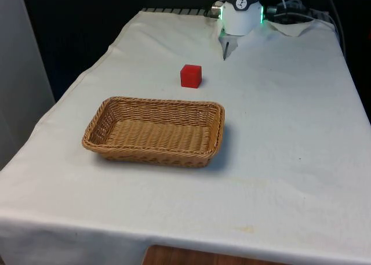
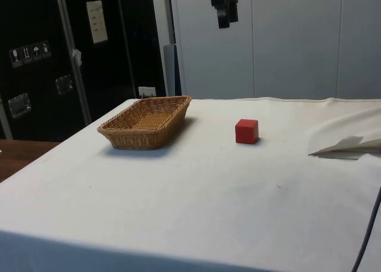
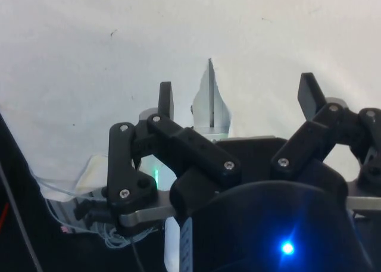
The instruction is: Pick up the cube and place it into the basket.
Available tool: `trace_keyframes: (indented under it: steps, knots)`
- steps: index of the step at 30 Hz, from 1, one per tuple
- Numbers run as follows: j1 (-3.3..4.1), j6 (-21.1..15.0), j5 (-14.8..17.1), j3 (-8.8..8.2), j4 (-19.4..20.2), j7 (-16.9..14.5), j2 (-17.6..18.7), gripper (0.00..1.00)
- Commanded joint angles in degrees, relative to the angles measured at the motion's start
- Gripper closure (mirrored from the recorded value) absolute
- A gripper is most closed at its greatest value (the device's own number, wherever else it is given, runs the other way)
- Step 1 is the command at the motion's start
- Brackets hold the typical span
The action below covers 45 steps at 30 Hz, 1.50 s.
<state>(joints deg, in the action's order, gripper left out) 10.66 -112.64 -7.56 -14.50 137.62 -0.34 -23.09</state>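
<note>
A small red cube (image 1: 191, 76) (image 2: 246, 131) rests on the white cloth, a short way beyond the far rim of the basket. The woven wicker basket (image 1: 96, 120) (image 2: 121, 124) lies towards the front view's left with nothing in it. My black gripper (image 2: 224, 22) hangs high above the table, well clear of the cube and the basket. In the wrist view the gripper (image 3: 237, 96) is open, its two fingers (image 3: 165, 99) set wide apart over bare cloth with nothing between them.
The cloth is rucked into a raised fold (image 2: 345, 147) near the robot's base (image 1: 240, 13). A dark cable (image 2: 368, 236) hangs at the table's side. The cloth drops off at the near edge (image 1: 191, 242).
</note>
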Motion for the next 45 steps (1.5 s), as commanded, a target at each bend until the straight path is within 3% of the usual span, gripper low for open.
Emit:
trace_keyframes:
  steps: [1,9,17,19,20,28,29,30,45]
  knots:
    - [0.0,-0.11,-0.06,0.0,0.29,0.11,-0.23,0.0]
    - [0.0,-0.17,-0.06,0.11,0.52,0.23,-0.46,0.0]
    - [-0.46,-1.89,-0.74,0.11,2.52,2.35,-0.74,0.0]
    - [-0.11,-1.2,-0.23,-0.11,2.12,1.89,-0.46,0.0]
    - [-0.46,-2.52,-1.03,0.11,2.98,3.04,-0.69,0.0]
    - [-0.46,-5.44,-2.46,-0.11,4.98,6.47,-0.29,0.0]
    - [-0.17,-4.64,-1.95,-0.23,4.64,5.84,-0.17,0.0]
    - [-0.46,-5.56,-2.52,-0.17,5.1,6.65,-0.29,0.0]
    - [-0.17,-6.25,-1.78,-1.03,5.61,6.02,-0.11,0.0]
